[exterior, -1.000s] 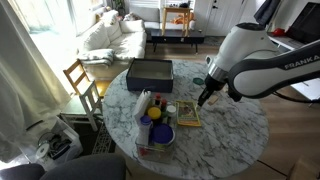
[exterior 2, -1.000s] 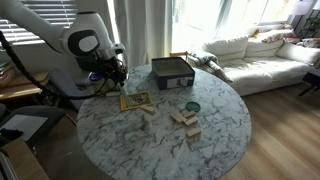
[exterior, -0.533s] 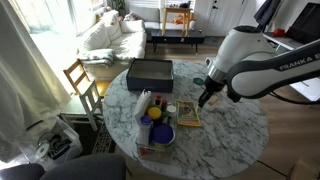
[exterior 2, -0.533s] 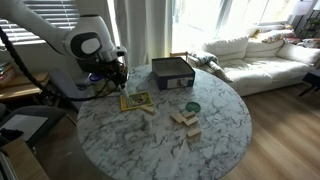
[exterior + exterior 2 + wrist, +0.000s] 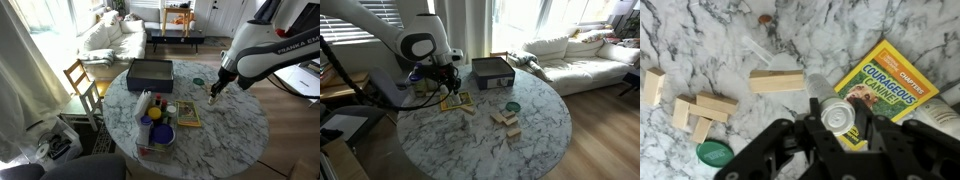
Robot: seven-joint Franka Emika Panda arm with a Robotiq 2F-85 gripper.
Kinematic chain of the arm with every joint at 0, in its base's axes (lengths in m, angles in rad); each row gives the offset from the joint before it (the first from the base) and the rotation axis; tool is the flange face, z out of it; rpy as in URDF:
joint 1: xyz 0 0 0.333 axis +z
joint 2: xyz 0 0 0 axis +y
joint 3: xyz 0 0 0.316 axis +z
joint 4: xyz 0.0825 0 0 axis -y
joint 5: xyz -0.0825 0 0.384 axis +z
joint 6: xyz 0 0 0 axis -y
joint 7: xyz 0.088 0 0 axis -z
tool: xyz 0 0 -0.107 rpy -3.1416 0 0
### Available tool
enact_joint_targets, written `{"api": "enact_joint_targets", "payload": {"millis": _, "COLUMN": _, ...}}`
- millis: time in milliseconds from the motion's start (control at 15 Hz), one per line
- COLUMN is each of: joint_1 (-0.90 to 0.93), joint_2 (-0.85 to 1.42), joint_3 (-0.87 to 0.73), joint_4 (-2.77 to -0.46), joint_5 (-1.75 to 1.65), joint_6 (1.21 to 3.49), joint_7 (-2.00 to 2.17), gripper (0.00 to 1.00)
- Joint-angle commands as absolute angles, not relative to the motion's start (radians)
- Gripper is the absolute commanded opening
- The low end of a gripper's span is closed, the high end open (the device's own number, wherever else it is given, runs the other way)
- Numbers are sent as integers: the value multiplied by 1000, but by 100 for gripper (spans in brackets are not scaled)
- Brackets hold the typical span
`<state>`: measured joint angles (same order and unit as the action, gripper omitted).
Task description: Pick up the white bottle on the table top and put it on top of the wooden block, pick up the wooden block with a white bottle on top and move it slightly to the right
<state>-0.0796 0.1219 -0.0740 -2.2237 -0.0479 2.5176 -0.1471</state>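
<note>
The white bottle (image 5: pixel 830 100) sits between the two black fingers (image 5: pixel 808 125) of your gripper (image 5: pixel 839 120), with its pale round cap facing the wrist camera. The fingers press in on both sides of it, so your gripper is clamped on the bottle. The bottle is held up clear of the table, and its base touches nothing beneath it.

In the wrist view, the wooden block (image 5: pixel 776 82) lies flat on the marble just ahead of the fingertips and a little toward the picture's left. It is apart from the bottle and has nothing on top of it. A yellow book (image 5: pixel 885 85) lies under and beside the gripper on the opposite side. A loose cluster of other wooden blocks (image 5: pixel 700 110) lies well out from the gripper, past the wooden block. A green lid (image 5: pixel 712 153) lies on that same side, level with the fingers.

In an exterior view, your gripper (image 5: pixel 450 92) hangs fingers down over the book (image 5: pixel 455 101), with the wooden block (image 5: pixel 467 112) just beside it on the table top (image 5: pixel 470 150). The bottle is too small to make out there. A dark box (image 5: pixel 492 72) stands beyond the gripper at the table's far edge. In an exterior view, the gripper (image 5: pixel 213 92) points down at the veined white table top (image 5: pixel 235 135), with the dark box (image 5: pixel 150 73) well apart from it.
</note>
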Motion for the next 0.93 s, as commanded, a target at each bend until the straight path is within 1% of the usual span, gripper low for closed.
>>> {"api": "enact_joint_targets", "payload": {"millis": 0, "joint_1": -106, "joint_2": 140, "joint_3": -84, "joint_4": -2191, "joint_5": -13, "joint_6": 2482, "joint_7": -175, "gripper": 12}}
{"api": "enact_joint_targets", "payload": {"millis": 867, "joint_1": -150, "joint_2": 202, "joint_3": -88, "joint_4": -2138, "joint_5": 56, "joint_6": 2484, "joint_7": -197, "gripper": 12}}
